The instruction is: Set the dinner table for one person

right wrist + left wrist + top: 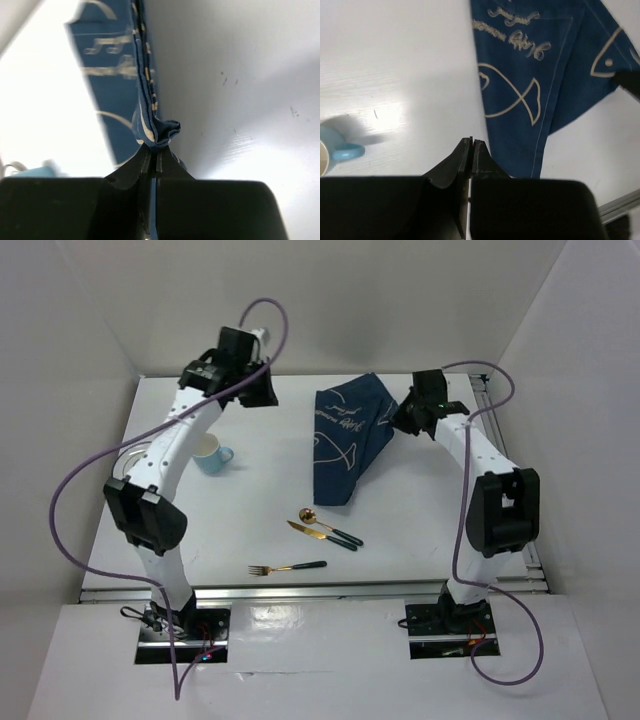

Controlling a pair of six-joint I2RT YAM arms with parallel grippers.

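White worktop, from above: my worktop (420,530) fills the view, with the navy placemat (345,440) lying bunched at its far middle.
Cutlery, from above: the spoon (325,525) and knife (320,536) lie side by side near the centre, and the fork (285,568) lies nearer my bases.
Mug, from above: the blue mug (212,455) stands left of the placemat, beside my left arm.
Left wrist: my left hand (471,145) has its fingers pressed together on nothing, over bare worktop (395,60) just beside the placemat's (530,75) left edge.
Right wrist: my right hand (155,147) pinches a raised fold of the placemat (115,75), with bare worktop (240,75) to its right.
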